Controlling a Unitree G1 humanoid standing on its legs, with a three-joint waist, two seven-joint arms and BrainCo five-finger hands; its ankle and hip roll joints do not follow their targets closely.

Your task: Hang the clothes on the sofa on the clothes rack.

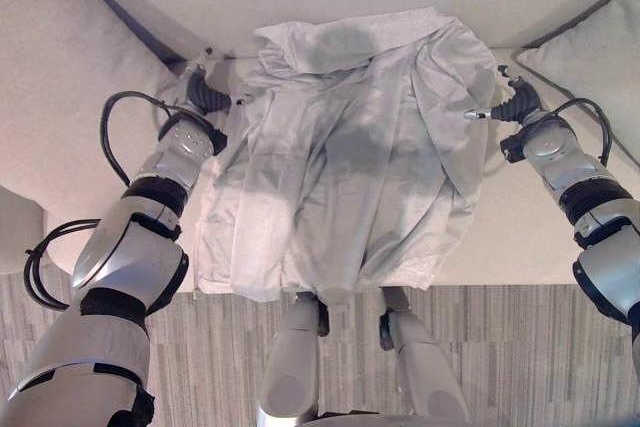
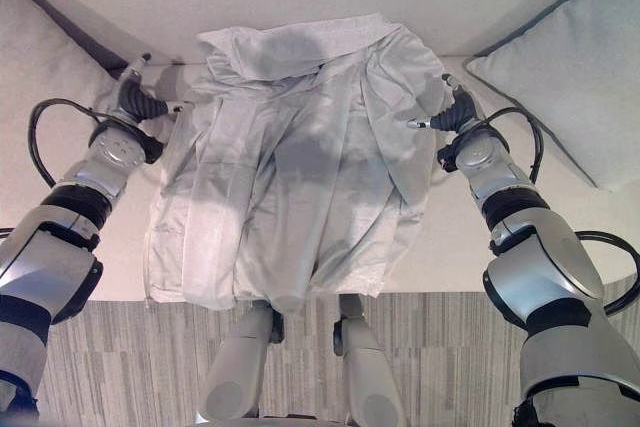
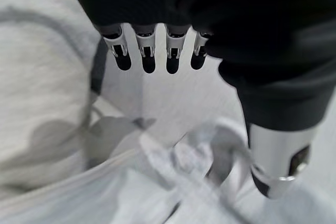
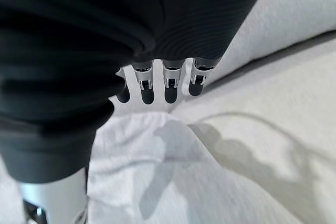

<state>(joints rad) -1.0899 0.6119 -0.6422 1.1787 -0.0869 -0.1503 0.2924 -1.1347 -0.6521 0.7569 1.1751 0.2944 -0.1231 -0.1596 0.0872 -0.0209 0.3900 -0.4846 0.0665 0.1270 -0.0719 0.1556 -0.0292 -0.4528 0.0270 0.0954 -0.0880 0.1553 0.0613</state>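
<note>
A living-room sort of setting: a pale upholstered sofa (image 1: 540,237) with a cushion (image 2: 570,97) at each end, a crumpled white garment (image 1: 340,157) on the seat, and grey striped carpet (image 1: 520,347) in front.

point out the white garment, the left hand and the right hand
white garment (image 1: 340,177), left eye view, middle of the crumpled cloth on the sofa seat
left hand (image 1: 205,95), left eye view, dark ribbed cover
right hand (image 2: 458,110), right eye view, dark ribbed cover
</note>
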